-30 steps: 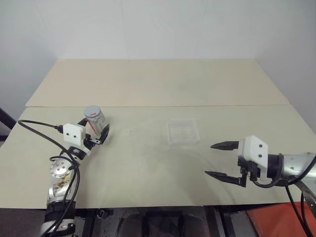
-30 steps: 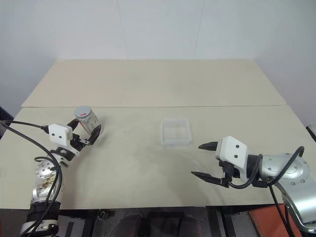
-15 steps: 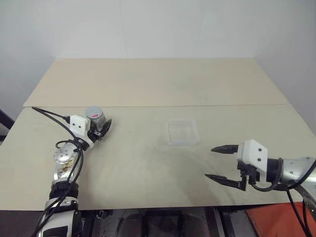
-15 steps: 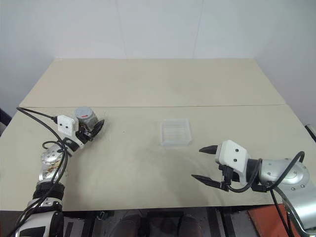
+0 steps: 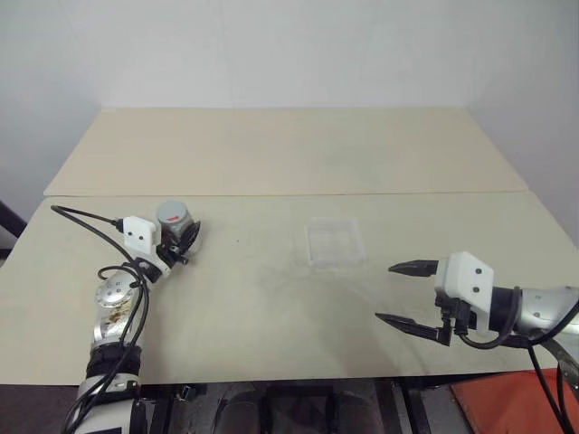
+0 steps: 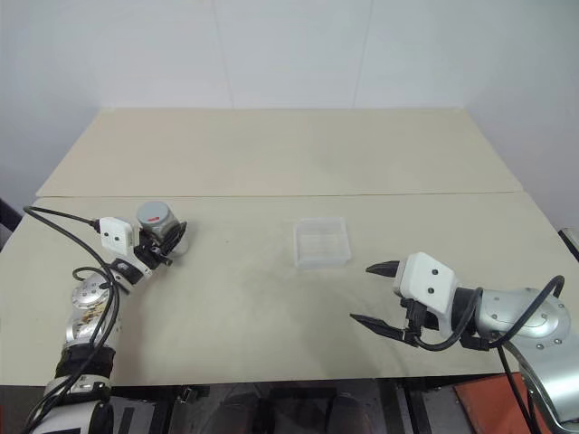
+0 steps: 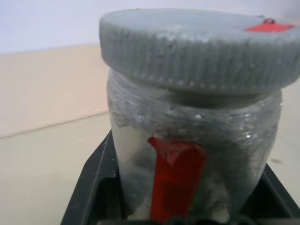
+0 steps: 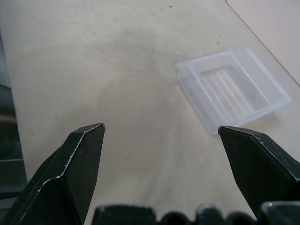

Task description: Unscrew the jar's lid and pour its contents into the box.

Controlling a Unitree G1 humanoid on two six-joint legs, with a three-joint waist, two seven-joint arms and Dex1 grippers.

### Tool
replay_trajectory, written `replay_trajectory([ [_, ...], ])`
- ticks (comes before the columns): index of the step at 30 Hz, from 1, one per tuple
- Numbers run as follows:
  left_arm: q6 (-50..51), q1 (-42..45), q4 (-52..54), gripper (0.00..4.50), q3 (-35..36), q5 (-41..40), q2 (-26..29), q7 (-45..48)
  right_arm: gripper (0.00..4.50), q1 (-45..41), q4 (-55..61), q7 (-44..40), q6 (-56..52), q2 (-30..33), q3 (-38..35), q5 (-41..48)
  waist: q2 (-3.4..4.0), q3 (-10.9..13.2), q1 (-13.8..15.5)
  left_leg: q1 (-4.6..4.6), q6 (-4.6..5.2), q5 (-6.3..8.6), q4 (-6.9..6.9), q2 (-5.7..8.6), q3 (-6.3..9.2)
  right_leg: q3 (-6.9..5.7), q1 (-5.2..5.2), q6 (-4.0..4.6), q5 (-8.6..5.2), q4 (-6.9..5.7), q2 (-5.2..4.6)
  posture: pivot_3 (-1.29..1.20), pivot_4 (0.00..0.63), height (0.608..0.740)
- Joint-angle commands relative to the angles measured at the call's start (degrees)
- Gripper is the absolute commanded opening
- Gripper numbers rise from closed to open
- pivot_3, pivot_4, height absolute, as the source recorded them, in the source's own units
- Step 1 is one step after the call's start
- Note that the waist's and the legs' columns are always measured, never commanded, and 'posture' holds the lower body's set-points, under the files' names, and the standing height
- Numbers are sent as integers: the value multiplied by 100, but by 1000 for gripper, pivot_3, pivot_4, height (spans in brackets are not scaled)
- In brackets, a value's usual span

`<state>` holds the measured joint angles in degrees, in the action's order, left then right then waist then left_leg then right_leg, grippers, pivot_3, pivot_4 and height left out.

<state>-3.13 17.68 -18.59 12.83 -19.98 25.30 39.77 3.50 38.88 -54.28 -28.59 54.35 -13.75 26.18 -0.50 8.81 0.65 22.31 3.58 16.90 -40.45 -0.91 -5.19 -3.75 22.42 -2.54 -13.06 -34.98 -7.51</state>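
Gripping the small clear cylindrical jar (image 5: 177,231) at the bench's (image 5: 271,298) left, the left hand (image 5: 180,244) should stay low, leaving the grey ribbed lid (image 7: 197,47) free for the spread-open right hand (image 5: 398,294).

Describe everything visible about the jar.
The jar is small, clear and cylindrical, its wall cloudy, with a red label strip down the side. The grey ribbed lid, bearing a small red mark on top, is screwed on. It stands upright on the table's left side, clamped between the left gripper's black fingers.
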Motion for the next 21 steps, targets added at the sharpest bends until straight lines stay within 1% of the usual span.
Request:
replay_trajectory([
  [1,926,-180,1619,1974,-332,-692,210,585,4500,-402,127,244,-196,-147,-25,328,-7,4,6,1,-1,0,0,0,0,0,1,0,0,0,0,0,150,740],
  [3,1480,-277,2254,1974,-542,-1058,357,952,4500,-762,145,487,-366,-360,111,476,-11,7,11,2,-6,-3,0,-2,7,-2,3,1,0,3,0,0,150,740],
  [7,2015,-204,2698,1974,-1049,-1314,513,1599,4500,-1421,262,1109,-777,-971,463,846,-7,5,1,-5,-9,-5,0,0,4,3,4,4,-2,4,-1,0,150,740],
  [9,2030,-49,2554,1974,-1321,-1212,457,1838,4500,-1686,316,1381,-958,-1272,613,1019,-7,5,-3,-7,-10,-5,1,2,0,4,4,5,-3,2,1,0,150,740],
  [13,1694,334,1979,1974,-1725,-833,171,2057,4500,-2126,389,1926,-1352,-1783,789,1429,-7,5,9,1,-9,-6,0,7,-3,4,10,5,-3,0,3,0,150,740],
  [16,1601,647,1631,1974,-1869,-739,-59,2210,4500,-2379,475,2308,-1549,-2081,1115,1422,-7,5,14,5,-8,-6,0,10,0,-2,10,5,-3,-2,5,0,150,740],
  [21,1477,900,1408,1974,-1955,-698,-145,2588,4500,-2545,518,2562,-1575,-2364,1568,1325,-7,4,-2,20,-7,-6,0,9,-3,-3,26,4,-3,-7,13,0,150,740],
])
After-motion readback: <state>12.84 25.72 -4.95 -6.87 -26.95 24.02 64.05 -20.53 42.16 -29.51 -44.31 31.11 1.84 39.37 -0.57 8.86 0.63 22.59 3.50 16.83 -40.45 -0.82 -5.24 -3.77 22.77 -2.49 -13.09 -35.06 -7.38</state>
